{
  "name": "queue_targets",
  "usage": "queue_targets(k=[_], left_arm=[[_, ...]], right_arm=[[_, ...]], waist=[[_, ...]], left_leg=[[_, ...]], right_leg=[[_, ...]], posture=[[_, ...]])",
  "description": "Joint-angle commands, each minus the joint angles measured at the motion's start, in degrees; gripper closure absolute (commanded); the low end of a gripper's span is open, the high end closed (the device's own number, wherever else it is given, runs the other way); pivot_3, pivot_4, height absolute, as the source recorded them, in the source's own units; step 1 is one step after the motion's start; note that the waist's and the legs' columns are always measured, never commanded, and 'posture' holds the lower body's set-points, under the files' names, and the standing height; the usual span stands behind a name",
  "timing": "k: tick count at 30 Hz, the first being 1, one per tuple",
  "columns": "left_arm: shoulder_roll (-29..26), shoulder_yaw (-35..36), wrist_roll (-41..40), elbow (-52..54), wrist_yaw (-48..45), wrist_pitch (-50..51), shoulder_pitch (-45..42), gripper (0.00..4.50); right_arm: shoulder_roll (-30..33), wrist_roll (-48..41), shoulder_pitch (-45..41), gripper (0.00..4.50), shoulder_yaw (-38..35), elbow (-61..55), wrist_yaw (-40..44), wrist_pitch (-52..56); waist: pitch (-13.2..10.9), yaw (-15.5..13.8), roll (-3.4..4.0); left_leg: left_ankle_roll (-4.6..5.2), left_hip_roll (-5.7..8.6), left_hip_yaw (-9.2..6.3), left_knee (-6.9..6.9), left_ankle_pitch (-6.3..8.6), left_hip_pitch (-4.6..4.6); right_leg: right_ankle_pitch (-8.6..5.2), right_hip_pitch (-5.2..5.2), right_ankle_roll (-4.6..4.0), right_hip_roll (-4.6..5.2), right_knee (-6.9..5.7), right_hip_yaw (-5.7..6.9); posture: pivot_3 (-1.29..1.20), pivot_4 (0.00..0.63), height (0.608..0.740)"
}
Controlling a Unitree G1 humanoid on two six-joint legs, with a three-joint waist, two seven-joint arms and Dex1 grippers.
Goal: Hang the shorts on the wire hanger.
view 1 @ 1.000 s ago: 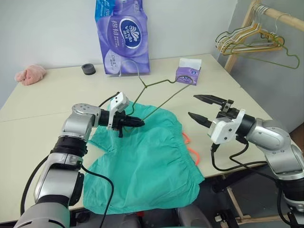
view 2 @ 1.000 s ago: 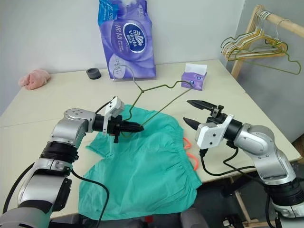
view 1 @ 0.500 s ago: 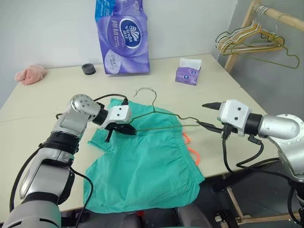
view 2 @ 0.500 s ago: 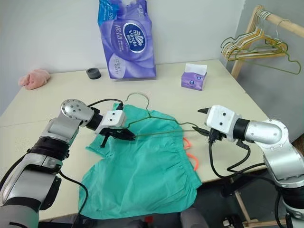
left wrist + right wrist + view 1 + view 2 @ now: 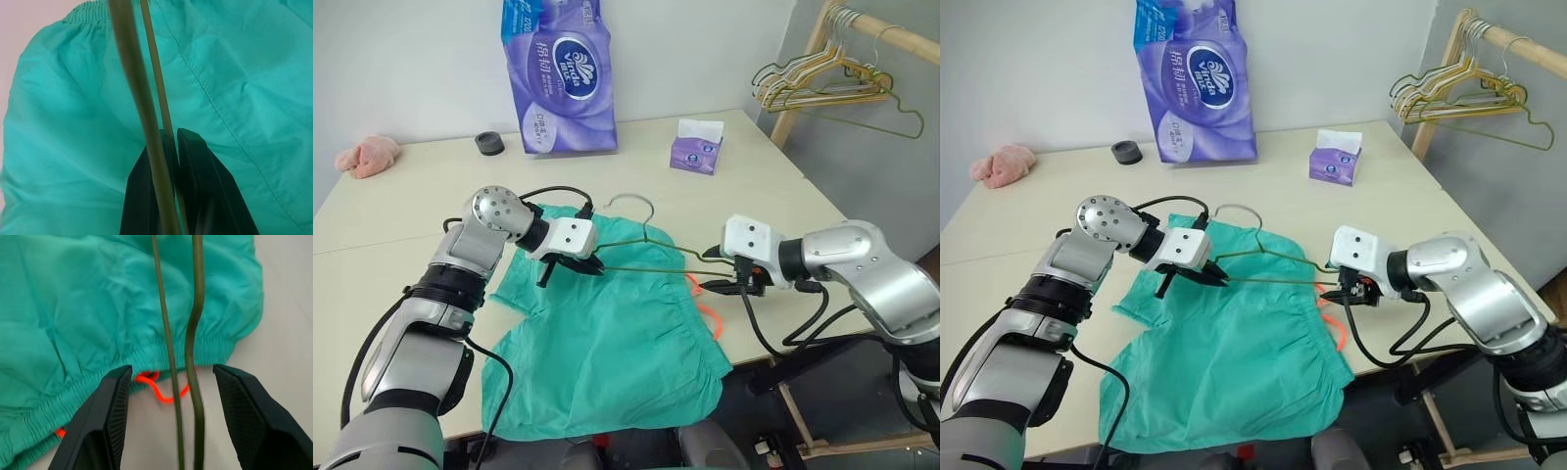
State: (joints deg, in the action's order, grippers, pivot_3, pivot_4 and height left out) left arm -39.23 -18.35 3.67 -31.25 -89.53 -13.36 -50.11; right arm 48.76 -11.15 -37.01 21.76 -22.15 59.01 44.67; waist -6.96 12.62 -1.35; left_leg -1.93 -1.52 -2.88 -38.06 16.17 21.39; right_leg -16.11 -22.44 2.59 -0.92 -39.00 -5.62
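Observation:
The teal-green shorts [image 5: 607, 338] lie spread flat on the table, waistband to the right, with the orange drawstring [image 5: 707, 315] spilling out beside it. The thin wire hanger [image 5: 197, 264] lies nearly level just above the shorts' far part, its hook [image 5: 636, 202] pointing away from me. My left gripper [image 5: 594, 266] is shut on the hanger's left corner; the wire runs between its black fingers [image 5: 195, 166]. My right gripper [image 5: 713, 271] stands open at the hanger's right end, with both wires passing between its fingers [image 5: 115, 401] untouched, above the waistband.
A purple tissue-roll pack [image 5: 558, 73], a small tissue box [image 5: 695, 153], a black ring [image 5: 489, 142] and a pink cloth lump [image 5: 372, 155] sit at the far side of the table [image 5: 401, 206]. A wooden rack with several hangers [image 5: 822, 83] stands off its right corner.
The hanger has swung down from a raised tilt to lie level over the shorts. My left wrist rolled with it. My right gripper sank and turned to straddle the hanger's right end.

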Motion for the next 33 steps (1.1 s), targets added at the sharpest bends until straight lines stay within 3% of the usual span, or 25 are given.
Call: queue_targets(k=[1,8,9,11,17,18,30,33], left_arm=[[0.03,-0.15,0.44,0.91,0.64,-1.64,-1.25,4.50],[0.35,-0.53,1.43,-0.19,1.42,-3.53,-1.57,4.50],[0.32,-0.59,1.60,-0.24,1.62,-3.69,-1.60,4.50],[0.34,-0.60,1.86,-0.44,2.02,-4.00,-1.64,4.50],[0.34,-0.51,2.19,-0.60,2.78,-4.20,-1.39,4.50],[0.36,-0.47,2.20,-0.59,2.92,-4.13,-1.38,4.50],[2.06,2.26,0.81,-0.85,7.61,-0.55,-1.44,4.50],[2.29,3.69,-1.71,0.58,6.86,3.81,-1.35,3.56]], right_arm=[[-0.91,2.50,-2.34,1.69,2.73,2.13,0.76,-0.02],[-4.91,6.44,-5.31,1.69,6.30,8.50,0.84,-0.75],[-5.26,6.67,-5.49,1.85,6.35,8.81,0.89,-0.63],[-5.24,6.89,-5.67,2.29,6.71,9.01,1.85,-0.64],[-4.97,7.40,-4.71,4.36,7.44,8.16,3.13,-0.07],[-5.02,7.37,-4.60,4.47,7.43,8.10,3.11,0.09],[-4.96,7.56,-3.09,4.47,5.95,8.16,2.74,1.21],[-5.00,7.10,-2.08,4.50,4.50,7.86,2.04,1.85]], waist=[[0.00,0.06,0.00],[0.01,0.47,0.01],[0.01,0.48,0.01],[0.01,0.49,0.01],[0.01,0.56,0.01],[0.01,0.57,0.01],[0.02,1.32,0.01],[0.03,1.49,-0.02]], left_leg=[[0.00,0.00,-0.01,-0.01,0.00,0.07],[-0.01,0.01,-0.08,-0.12,-0.01,0.64],[-0.01,0.01,-0.11,-0.12,-0.01,0.64],[-0.01,0.01,-0.17,-0.10,-0.01,0.64],[-0.01,0.03,-0.19,-0.13,-0.01,0.63],[-0.01,0.03,-0.19,-0.15,-0.01,0.63],[-0.01,0.05,-0.19,-0.39,-0.01,0.65],[-0.01,0.04,-0.21,-0.41,-0.01,0.67]], right_leg=[[0.00,-0.08,0.00,0.00,0.00,0.01],[0.18,-0.74,-0.29,0.02,-0.23,-0.01],[0.18,-0.75,-0.29,0.02,-0.25,0.00],[0.18,-0.78,-0.29,0.05,-0.28,0.00],[0.18,-0.78,-0.29,0.06,-0.34,0.01],[0.18,-0.78,-0.28,0.07,-0.37,0.01],[0.17,-0.77,-0.28,0.06,-0.62,0.04],[0.17,-0.78,-0.28,0.06,-0.63,0.07]], posture=[[-0.23,0.071,0.740],[-0.23,0.069,0.740],[-0.23,0.068,0.740],[-0.22,0.067,0.740],[-0.22,0.065,0.740],[-0.22,0.065,0.740],[-0.23,0.065,0.740],[-0.22,0.066,0.740]])
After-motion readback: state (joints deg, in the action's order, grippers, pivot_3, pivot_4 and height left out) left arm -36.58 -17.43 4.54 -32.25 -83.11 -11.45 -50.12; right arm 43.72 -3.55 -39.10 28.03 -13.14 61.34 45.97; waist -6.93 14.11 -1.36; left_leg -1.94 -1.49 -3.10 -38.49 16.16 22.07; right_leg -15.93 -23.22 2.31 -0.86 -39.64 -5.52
